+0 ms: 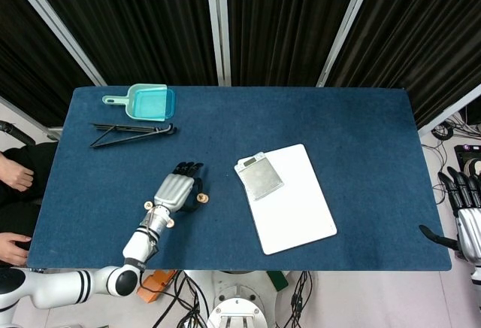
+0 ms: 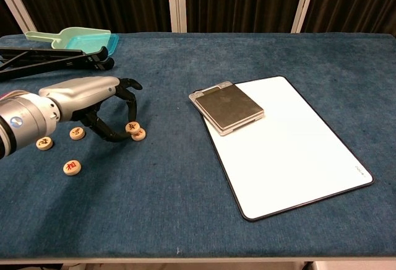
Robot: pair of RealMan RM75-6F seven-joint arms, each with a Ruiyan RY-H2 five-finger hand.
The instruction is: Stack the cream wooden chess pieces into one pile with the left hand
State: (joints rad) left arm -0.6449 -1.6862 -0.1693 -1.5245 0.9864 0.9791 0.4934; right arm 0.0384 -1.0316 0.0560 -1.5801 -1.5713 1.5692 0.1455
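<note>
My left hand point(image 2: 93, 100) point(image 1: 174, 191) reaches over the blue table point(image 2: 185, 208) and pinches a cream chess piece point(image 2: 132, 126) between its thumb and a finger. The piece sits low, against the upper left edge of another cream piece point(image 2: 139, 135) point(image 1: 202, 198) that lies flat on the cloth. Three more cream pieces lie loose to the left: one point(image 2: 77, 133) beside the hand, one point(image 2: 44, 142) further left, one point(image 2: 72, 167) nearest the front. My right hand point(image 1: 466, 219) hangs off the table's right edge, fingers apart and empty.
A white board point(image 2: 297, 152) point(image 1: 293, 204) lies right of centre with a grey flat device point(image 2: 228, 107) point(image 1: 261, 177) on its far-left corner. A teal scoop point(image 2: 74, 38) point(image 1: 146, 102) and a black folded tool point(image 2: 55, 57) point(image 1: 131, 134) lie at the back left. A person's hands point(image 1: 15, 171) show at the left edge.
</note>
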